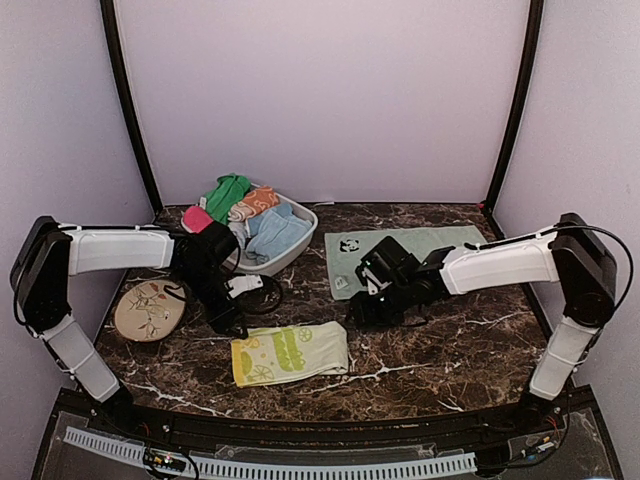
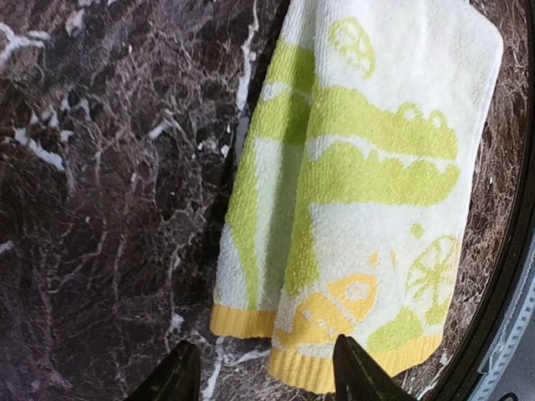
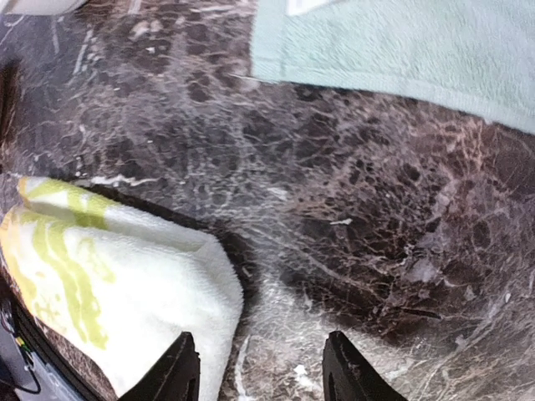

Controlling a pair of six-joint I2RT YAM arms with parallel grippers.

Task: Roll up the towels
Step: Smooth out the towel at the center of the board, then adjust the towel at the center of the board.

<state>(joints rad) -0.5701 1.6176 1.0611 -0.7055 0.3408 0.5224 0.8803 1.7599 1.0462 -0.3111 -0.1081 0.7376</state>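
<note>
The folded yellow-lime patterned cloth towel (image 1: 290,352) lies flat at 6 o'clock on the dark marble table (image 1: 450,350), probably so that both arms can reach its ends for rolling. The left gripper (image 2: 267,380) hovers at its 10 o'clock and the right gripper (image 3: 261,368) at its 2 o'clock, both with jaws partly apart and holding nothing. Only the top view shows the whole pale mint towel with panda patch (image 1: 400,255) at 1 o'clock, while only the left wrist view shows the yellow hem just beside its fingertips.
</note>
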